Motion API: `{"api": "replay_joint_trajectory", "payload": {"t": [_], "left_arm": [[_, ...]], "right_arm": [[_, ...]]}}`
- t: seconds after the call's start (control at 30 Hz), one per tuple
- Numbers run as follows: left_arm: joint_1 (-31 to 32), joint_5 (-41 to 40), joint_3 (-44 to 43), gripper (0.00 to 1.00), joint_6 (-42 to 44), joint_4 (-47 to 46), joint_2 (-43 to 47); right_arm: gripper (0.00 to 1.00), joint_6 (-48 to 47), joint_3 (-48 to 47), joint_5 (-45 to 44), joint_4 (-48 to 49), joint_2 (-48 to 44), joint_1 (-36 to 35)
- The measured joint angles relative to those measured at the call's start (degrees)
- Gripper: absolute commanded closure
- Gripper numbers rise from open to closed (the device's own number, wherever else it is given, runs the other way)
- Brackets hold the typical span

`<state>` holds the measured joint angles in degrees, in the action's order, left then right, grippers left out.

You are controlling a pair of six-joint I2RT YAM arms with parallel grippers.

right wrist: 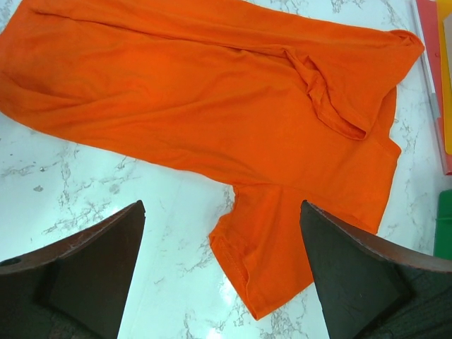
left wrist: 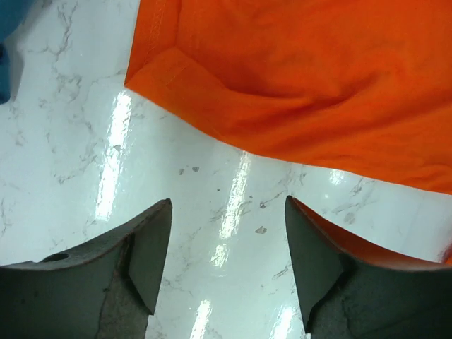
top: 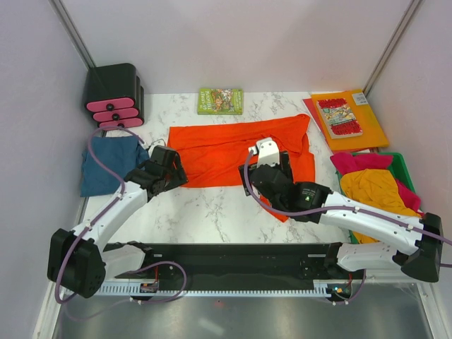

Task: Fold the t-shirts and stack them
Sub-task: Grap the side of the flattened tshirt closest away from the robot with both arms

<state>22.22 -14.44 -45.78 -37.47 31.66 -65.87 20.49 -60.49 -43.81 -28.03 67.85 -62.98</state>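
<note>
An orange-red t-shirt (top: 226, 148) lies spread sideways on the marble table, folded lengthwise, its collar at the right. My left gripper (top: 171, 168) is open and empty over the bare table just short of the shirt's lower left hem corner (left wrist: 152, 67). My right gripper (top: 272, 169) is open and empty above the shirt's near sleeve (right wrist: 282, 247), which sticks out toward me. A teal-blue t-shirt (top: 106, 162) lies folded at the left. Mustard-yellow (top: 374, 191) and magenta-pink (top: 357, 162) t-shirts lie crumpled at the right.
The yellow and pink shirts sit in a green bin (top: 406, 166). An orange folder (top: 367, 123) with a comic book (top: 339, 116) lies at the back right. A green book (top: 220, 100) lies at the back centre, and a black and pink drawer unit (top: 114, 95) stands at the back left.
</note>
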Motion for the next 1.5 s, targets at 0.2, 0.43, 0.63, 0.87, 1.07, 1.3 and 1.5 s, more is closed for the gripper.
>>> {"api": "replay_joint_trajectory", "payload": {"t": [0.2,0.43,0.63,0.87,1.07,1.3,1.5], "left_arm": [[-2.64,-0.37,0.00,0.28,-0.44,1.07,-4.11],[-7.61,0.09,-0.81,0.45,0.31,-0.57,-13.03],[-7.61,1.03,-3.41,0.52,1.62,-2.45,-17.00],[-8.02,0.90,-5.99,0.54,2.60,-4.02,-19.39],[-9.27,0.33,-7.10,0.64,2.93,-4.46,-22.69],[-10.38,-0.35,-7.10,0.79,3.32,-4.44,-23.69],[-10.62,-0.55,-7.08,0.69,3.72,-4.35,-23.69]], "right_arm": [[0.02,1.86,2.32,0.15,-1.68,-0.90,1.09],[0.02,2.03,3.48,0.24,-2.82,-2.38,1.92],[0.02,1.95,4.22,0.33,-2.84,-2.95,2.86],[0.02,1.70,5.62,0.87,-2.82,-3.15,3.39],[0.02,0.70,5.73,1.75,-2.80,-3.15,4.26],[0.02,0.09,5.75,2.21,-2.78,-3.15,5.51],[0.02,0.09,7.17,3.04,-2.58,-3.15,5.86]]}}
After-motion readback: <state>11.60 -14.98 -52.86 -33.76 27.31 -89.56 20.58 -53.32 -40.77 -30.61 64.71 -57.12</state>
